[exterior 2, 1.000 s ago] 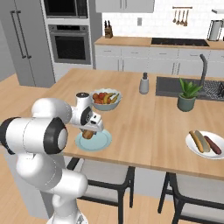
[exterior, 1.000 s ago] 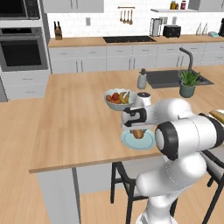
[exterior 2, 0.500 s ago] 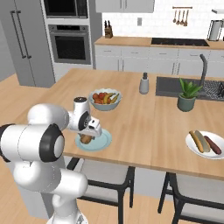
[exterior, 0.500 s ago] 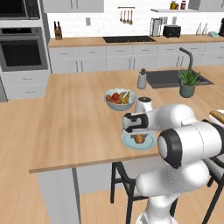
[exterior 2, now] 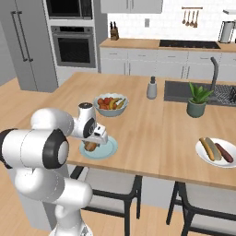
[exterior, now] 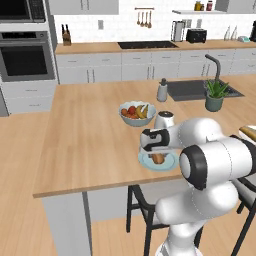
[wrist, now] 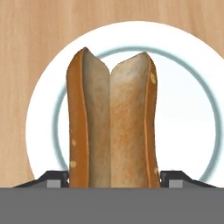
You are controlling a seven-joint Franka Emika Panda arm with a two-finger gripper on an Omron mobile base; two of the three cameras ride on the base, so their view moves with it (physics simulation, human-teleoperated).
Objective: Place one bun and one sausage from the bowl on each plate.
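My gripper [wrist: 113,179] is shut on a split bun [wrist: 111,127], which lies flat on the pale teal plate [wrist: 39,113]. From the base views the bun [exterior: 158,158] [exterior 2: 91,146] is low on that plate [exterior: 168,163] [exterior 2: 109,150], near the counter's front edge, with the gripper [exterior: 157,153] [exterior 2: 92,143] pointing down onto it. A white plate [exterior 2: 203,155] at the far right carries a bun and a sausage [exterior 2: 224,152]. The bowl is in view.
A pale bowl of fruit [exterior: 137,113] [exterior 2: 110,104] stands just behind the teal plate. Farther back are a grey shaker [exterior: 162,90], a potted plant [exterior: 215,95] and the sink [exterior: 192,89]. Stools stand under the counter's front edge.
The gripper has come down with the bun, from above the teal plate to just on it. Nothing else has moved.
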